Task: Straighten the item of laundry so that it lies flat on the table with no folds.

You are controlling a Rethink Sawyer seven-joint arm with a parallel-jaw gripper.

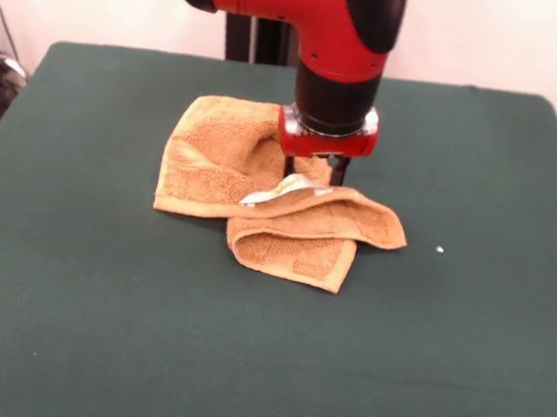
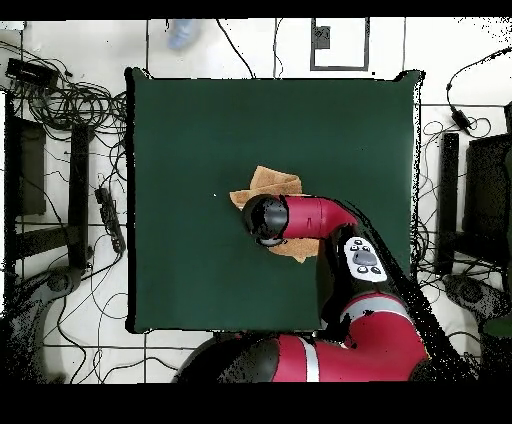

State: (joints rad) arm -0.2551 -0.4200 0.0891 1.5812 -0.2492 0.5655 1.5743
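The orange-tan towel (image 1: pixel 219 156) lies crumpled at the middle of the dark green table (image 1: pixel 70 275). Its near part is folded over into a thick roll (image 1: pixel 306 234), with white labels (image 1: pixel 278 192) showing on top of the fold. My gripper (image 1: pixel 313 172) comes straight down onto the towel's middle, just behind the labels, and its tips are down in the cloth. In the overhead view the arm's wrist (image 2: pixel 266 220) covers the gripper and most of the towel (image 2: pixel 275 184); only the towel's corners stick out.
A small white speck (image 1: pixel 440 249) lies on the table to the right of the towel. Cables and dark boxes (image 2: pixel 60 110) lie on the floor around the table (image 2: pixel 180 120).
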